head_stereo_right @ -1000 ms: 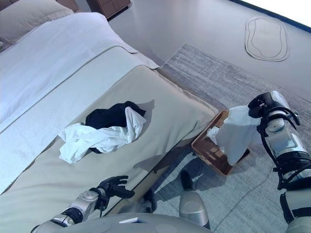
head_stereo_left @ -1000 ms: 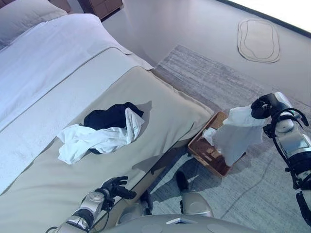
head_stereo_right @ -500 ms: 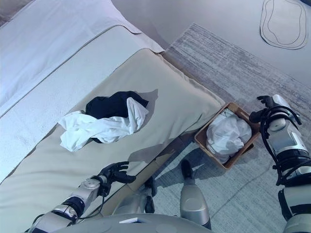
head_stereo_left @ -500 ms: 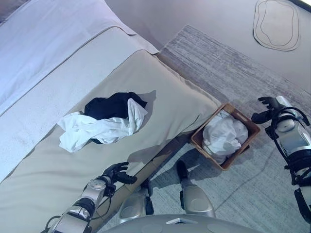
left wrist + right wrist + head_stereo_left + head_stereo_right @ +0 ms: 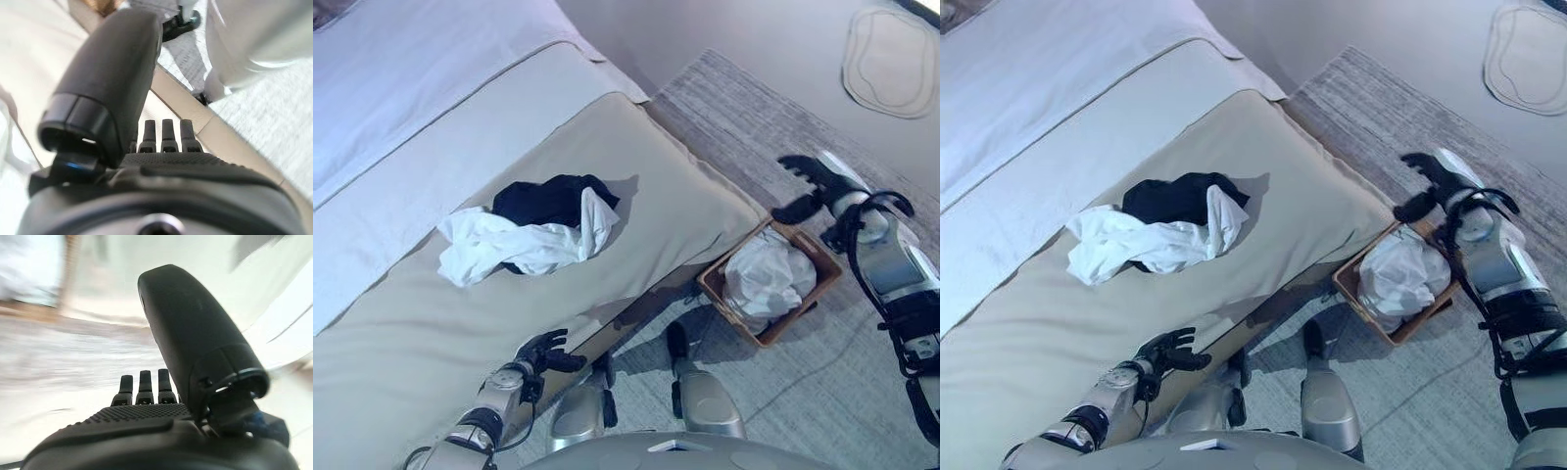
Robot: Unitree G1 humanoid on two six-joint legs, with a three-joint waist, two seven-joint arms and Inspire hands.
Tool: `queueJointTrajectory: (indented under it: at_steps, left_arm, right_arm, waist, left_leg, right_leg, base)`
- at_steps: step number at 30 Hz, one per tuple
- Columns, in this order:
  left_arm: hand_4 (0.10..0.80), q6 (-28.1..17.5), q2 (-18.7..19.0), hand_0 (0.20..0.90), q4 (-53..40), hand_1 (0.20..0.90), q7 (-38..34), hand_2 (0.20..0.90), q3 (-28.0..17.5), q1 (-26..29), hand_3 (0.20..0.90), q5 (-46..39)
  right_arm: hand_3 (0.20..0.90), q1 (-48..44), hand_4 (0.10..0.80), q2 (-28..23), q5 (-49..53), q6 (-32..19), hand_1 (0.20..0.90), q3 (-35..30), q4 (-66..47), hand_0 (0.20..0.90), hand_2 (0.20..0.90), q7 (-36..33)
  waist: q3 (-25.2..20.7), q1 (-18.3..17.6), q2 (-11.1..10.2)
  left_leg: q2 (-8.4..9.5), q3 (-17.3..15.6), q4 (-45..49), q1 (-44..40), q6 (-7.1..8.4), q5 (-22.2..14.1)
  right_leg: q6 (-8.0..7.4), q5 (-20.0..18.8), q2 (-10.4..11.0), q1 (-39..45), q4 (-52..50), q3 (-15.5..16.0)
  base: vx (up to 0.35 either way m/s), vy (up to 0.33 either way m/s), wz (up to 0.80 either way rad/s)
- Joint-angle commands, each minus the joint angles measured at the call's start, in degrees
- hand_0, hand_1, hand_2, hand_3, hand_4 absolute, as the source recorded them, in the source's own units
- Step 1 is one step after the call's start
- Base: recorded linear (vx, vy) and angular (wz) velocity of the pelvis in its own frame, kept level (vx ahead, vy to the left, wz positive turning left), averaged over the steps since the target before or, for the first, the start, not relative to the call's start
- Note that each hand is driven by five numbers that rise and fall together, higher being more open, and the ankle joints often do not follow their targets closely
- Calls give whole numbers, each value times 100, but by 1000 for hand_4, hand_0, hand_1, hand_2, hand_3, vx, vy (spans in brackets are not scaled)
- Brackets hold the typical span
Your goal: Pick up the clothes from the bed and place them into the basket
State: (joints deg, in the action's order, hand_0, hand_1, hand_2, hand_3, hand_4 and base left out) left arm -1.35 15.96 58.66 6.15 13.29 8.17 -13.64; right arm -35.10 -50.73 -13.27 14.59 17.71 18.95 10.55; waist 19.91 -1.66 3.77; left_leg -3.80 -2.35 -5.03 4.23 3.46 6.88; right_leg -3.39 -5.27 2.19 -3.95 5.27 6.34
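Observation:
A white garment [image 5: 514, 245] and a black garment [image 5: 548, 199] lie bunched together on the beige bed cover [image 5: 431, 333]. A brown basket [image 5: 818, 264] stands on the floor by the bed's foot corner with a white garment [image 5: 766, 276] in it. My right hand [image 5: 808, 181] is open and empty, raised above the basket's far edge; its straight fingers show in the right wrist view [image 5: 142, 387]. My left hand [image 5: 543, 352] is open and empty, low over the bed's near edge, short of the clothes; it also shows in the left wrist view [image 5: 164, 134].
A grey rug [image 5: 773, 127] lies under the basket beside the bed. A pale oval mat [image 5: 891, 64] lies on the floor at the far right. White sheets [image 5: 401, 88] cover the head end of the bed.
My right hand let go of the white garment, which dropped into the basket, then moved open toward the bed. The camera shifted. My left hand has barely moved.

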Motion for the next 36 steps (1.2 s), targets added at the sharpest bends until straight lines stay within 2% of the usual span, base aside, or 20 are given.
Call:
queueJointTrajectory:
  at_steps: [1,6,12,17,18,19,22,25,26,27,31,36]
  left_arm:
    - [800,-212,373,900,62,900,-93,900,173,-64,900,-244]
    - [800,-152,502,900,92,900,-94,900,236,-37,900,-443]
    - [800,-195,722,900,194,900,-115,900,218,-85,900,-616]
    - [800,-241,811,900,103,900,-155,900,197,-65,900,-691]
    - [800,-251,805,900,90,900,-145,900,178,-35,900,-707]
    - [800,-270,792,900,93,900,-116,900,155,-27,900,-744]
    - [800,-351,755,900,87,900,-62,900,198,-18,900,-783]
    - [800,-397,753,900,106,900,7,900,200,-19,900,-812]
    - [800,-451,764,900,138,900,51,900,194,-44,900,-835]
    - [800,-468,768,900,148,900,60,900,197,-42,900,-841]
    - [800,-682,826,900,282,900,187,900,97,-157,900,-909]
    - [800,-715,962,900,290,900,268,900,-28,-222,900,-970]
  right_arm:
    - [900,-1184,800,94,-323,-301,900,417,81,900,900,-202]
    - [900,-1816,800,368,-391,-157,900,910,304,900,900,-421]
    - [900,-2559,800,912,-649,-25,900,1518,926,900,900,-776]
    - [900,-3095,800,1252,-423,79,900,1687,1407,900,900,-1489]
    - [900,-3243,800,1371,-384,87,900,1640,1600,900,900,-1816]
    - [900,-3356,800,1472,-398,103,900,1597,1746,900,900,-2090]
    - [900,-3681,800,1623,-282,279,900,1553,2239,900,900,-2451]
    - [900,-3926,800,1636,-118,535,900,1635,2738,900,900,-2430]
    - [900,-4014,800,1616,-1,794,900,1689,3146,900,900,-2287]
    - [900,-4046,800,1614,23,745,900,1708,3305,900,900,-2302]
    - [900,-4323,800,1500,93,1212,900,1817,4523,900,900,-1899]
    - [900,-4365,800,1314,195,1374,900,1871,4871,900,900,-1215]
  waist:
    - [14,648,-577]
    - [279,1123,-630]
    - [508,1745,-762]
    - [743,2149,-794]
    - [797,2258,-792]
    - [842,2368,-802]
    - [935,2556,-738]
    - [968,2670,-710]
    - [979,2737,-704]
    - [984,2754,-703]
    - [987,2931,-719]
    - [988,2983,-781]
  left_leg:
    - [407,331,465,198,-212,-502]
    - [589,727,576,448,-308,-473]
    - [753,1103,760,735,-422,-468]
    - [839,1371,924,961,-497,-479]
    - [867,1433,988,1037,-510,-503]
    - [865,1474,1022,1014,-494,-650]
    - [924,1580,1108,1178,-508,-636]
    - [941,1607,1111,1280,-504,-606]
    - [939,1608,1091,1325,-499,-585]
    - [936,1605,1083,1339,-498,-575]
    - [864,1565,1045,1491,-483,-533]
    - [812,1528,1039,1601,-460,-502]
  right_leg:
    - [286,579,145,-127,-799,476]
    - [292,634,237,-197,-921,818]
    - [215,686,364,-223,-1109,1291]
    - [149,769,415,-318,-1397,1545]
    - [144,787,451,-353,-1486,1620]
    - [120,939,470,-335,-1607,1597]
    - [99,928,563,-430,-1744,1709]
    - [66,906,620,-456,-1743,1793]
    - [44,880,658,-473,-1731,1859]
    - [36,869,667,-480,-1724,1880]
    - [-54,727,775,-578,-1694,2114]
    - [-100,682,784,-630,-1688,2181]
  base:
    - [15,173,68]
    - [51,102,66]
    - [116,66,56]
    - [52,40,47]
    - [112,35,31]
    - [112,50,35]
    - [46,71,24]
    - [31,66,23]
    - [21,37,11]
    - [23,45,14]
    - [37,35,14]
    - [23,3,1]
